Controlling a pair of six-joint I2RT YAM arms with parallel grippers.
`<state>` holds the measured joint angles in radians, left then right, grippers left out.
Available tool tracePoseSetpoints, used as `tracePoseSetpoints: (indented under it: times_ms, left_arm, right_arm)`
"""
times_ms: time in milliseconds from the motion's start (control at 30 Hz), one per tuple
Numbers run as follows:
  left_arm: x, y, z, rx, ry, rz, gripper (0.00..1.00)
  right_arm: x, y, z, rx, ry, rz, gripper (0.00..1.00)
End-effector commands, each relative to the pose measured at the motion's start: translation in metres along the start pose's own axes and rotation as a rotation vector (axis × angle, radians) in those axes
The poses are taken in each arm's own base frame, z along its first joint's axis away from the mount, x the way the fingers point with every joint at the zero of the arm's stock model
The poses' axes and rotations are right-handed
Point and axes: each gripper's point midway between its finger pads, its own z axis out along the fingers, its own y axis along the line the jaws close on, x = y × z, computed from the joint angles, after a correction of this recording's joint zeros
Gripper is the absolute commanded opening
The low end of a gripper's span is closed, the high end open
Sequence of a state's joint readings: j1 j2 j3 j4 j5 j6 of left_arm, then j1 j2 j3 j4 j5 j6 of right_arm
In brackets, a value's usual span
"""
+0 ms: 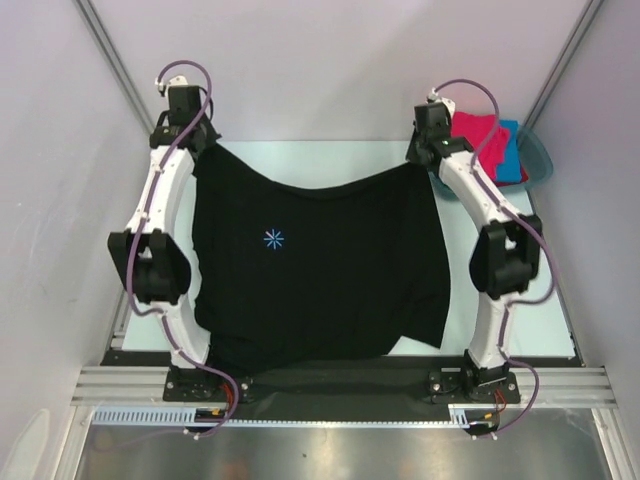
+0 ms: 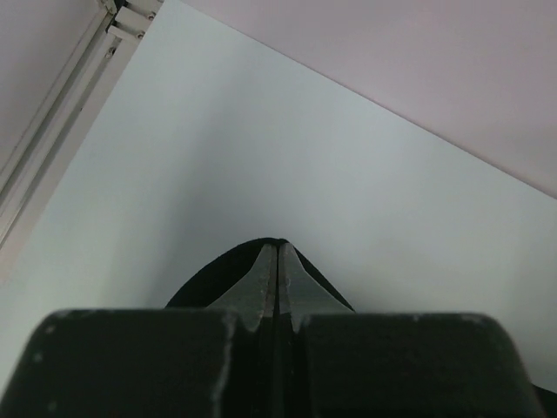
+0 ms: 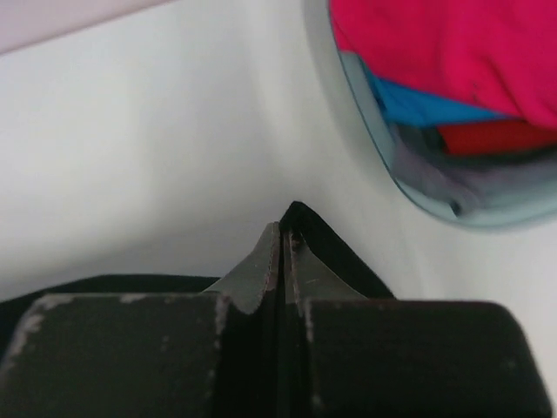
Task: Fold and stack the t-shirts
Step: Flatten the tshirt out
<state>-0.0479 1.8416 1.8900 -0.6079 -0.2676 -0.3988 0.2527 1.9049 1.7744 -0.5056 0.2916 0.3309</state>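
Left gripper [image 2: 277, 252], jaws pressed together, pinches the far-left corner of the black t-shirt [image 1: 320, 270]. The garment spreads between both arms over the table [image 1: 300, 160], far edge sagging mid-span, with a small blue star print left of centre. Right gripper [image 3: 285, 233] is likewise clamped on the far-right corner. Just beyond it, the teal basin [image 1: 541, 152] holds a pink shirt [image 3: 435, 43], a blue shirt [image 3: 418, 104] and a red shirt [image 3: 496, 138].

Left claw [image 2: 277, 277] pinches black t-shirt [image 2: 209, 280] above table [image 2: 261, 157].

Robot lab cell, plain panel walls [image 1: 330, 60], aluminium base rail [image 1: 560, 383]
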Motion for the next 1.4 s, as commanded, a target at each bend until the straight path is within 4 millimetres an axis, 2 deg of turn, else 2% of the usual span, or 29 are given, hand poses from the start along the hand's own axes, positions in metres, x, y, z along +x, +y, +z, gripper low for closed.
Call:
tracePoseSetpoints:
  times_ms: [0, 33, 67, 100, 133, 167, 200, 233, 267, 300, 400, 467, 600, 733, 767, 833, 867, 900, 933, 1000, 1033, 1067, 1167, 1300, 1367]
  left_arm:
    - [-0.067, 0.005, 0.013, 0.047, -0.141, -0.047, 0.0]
    - [-0.056, 0.006, 0.037, 0.051, -0.106, -0.041, 0.0]
    - [-0.058, 0.006, 0.046, 0.058, -0.106, -0.043, 0.0]
    - [-0.072, 0.01, 0.051, 0.059, -0.131, -0.055, 0.0]
    - [-0.064, 0.01, 0.068, 0.067, -0.108, -0.054, 0.0]
    - [-0.072, 0.008, 0.074, 0.082, -0.13, -0.056, 0.0]
    - [-0.074, 0.014, 0.081, 0.084, -0.134, -0.062, 0.0]
    - [-0.066, 0.017, 0.096, 0.086, -0.115, -0.061, 0.0]
    - [-0.069, 0.015, 0.101, 0.106, -0.129, -0.062, 0.01]
    - [-0.069, 0.019, 0.106, 0.108, -0.128, -0.07, 0.01]
    - [-0.058, 0.022, 0.127, 0.131, -0.113, -0.08, 0.02]
    - [-0.05, 0.024, 0.14, 0.139, -0.1, -0.079, 0.04]
    - [-0.037, 0.021, 0.149, 0.175, -0.06, -0.098, 0.06]
    - [-0.023, 0.019, 0.143, 0.199, 0.0, -0.124, 0.11]
    - [-0.013, 0.019, 0.143, 0.201, 0.028, -0.137, 0.11]
    - [-0.01, 0.016, 0.135, 0.22, 0.047, -0.15, 0.13]
    - [-0.001, 0.017, 0.134, 0.22, 0.074, -0.159, 0.13]
    - [0.002, 0.017, 0.131, 0.219, 0.088, -0.164, 0.14]
    - [0.0, 0.015, 0.123, 0.227, 0.092, -0.17, 0.14]
    - [0.01, 0.016, 0.112, 0.229, 0.137, -0.18, 0.14]
    - [0.004, 0.014, 0.106, 0.236, 0.124, -0.179, 0.14]
    - [0.012, 0.015, 0.103, 0.243, 0.144, -0.181, 0.14]
    - [0.013, 0.017, 0.085, 0.248, 0.139, -0.182, 0.13]
    - [0.023, 0.02, 0.07, 0.252, 0.15, -0.184, 0.13]
    - [0.034, 0.022, 0.066, 0.252, 0.166, -0.188, 0.13]
  right_arm:
    - [-0.043, 0.015, 0.027, -0.04, -0.076, 0.025, 0.0]
    - [-0.048, 0.018, 0.033, -0.049, -0.077, 0.028, 0.0]
    - [-0.032, 0.019, 0.058, -0.037, -0.034, 0.018, 0.0]
    - [-0.054, 0.023, 0.056, -0.053, -0.074, 0.026, 0.0]
    - [-0.052, 0.027, 0.066, -0.057, -0.07, 0.024, 0.0]
    - [-0.038, 0.024, 0.086, -0.048, -0.032, 0.016, 0.0]
    - [-0.056, 0.029, 0.087, -0.069, -0.07, 0.028, 0.0]
    - [-0.056, 0.03, 0.093, -0.076, -0.066, 0.025, 0.0]
    - [-0.057, 0.032, 0.096, -0.085, -0.067, 0.025, 0.0]
    - [-0.05, 0.03, 0.109, -0.087, -0.057, 0.024, 0.0]
    - [-0.05, 0.029, 0.119, -0.11, -0.068, 0.035, 0.0]
    - [-0.041, 0.026, 0.13, -0.113, -0.055, 0.035, 0.0]
    - [-0.023, 0.022, 0.141, -0.13, -0.007, 0.034, 0.0]
    - [-0.004, 0.021, 0.14, -0.142, 0.046, 0.03, 0.0]
    - [0.001, 0.02, 0.137, -0.141, 0.06, 0.027, 0.0]
    - [0.006, 0.02, 0.132, -0.146, 0.075, 0.027, 0.0]
    - [0.002, 0.021, 0.126, -0.151, 0.067, 0.026, 0.0]
    - [0.012, 0.018, 0.126, -0.146, 0.088, 0.021, 0.0]
    - [0.013, 0.019, 0.123, -0.15, 0.093, 0.017, 0.0]
    - [0.013, 0.018, 0.112, -0.152, 0.1, 0.014, 0.0]
    - [0.02, 0.016, 0.113, -0.146, 0.116, 0.012, 0.0]
    - [0.021, 0.017, 0.111, -0.146, 0.115, 0.007, 0.0]
    - [0.022, 0.015, 0.1, -0.145, 0.116, -0.001, 0.0]
    - [0.024, 0.014, 0.089, -0.15, 0.12, -0.01, 0.0]
    - [0.032, 0.014, 0.085, -0.143, 0.14, -0.021, 0.0]
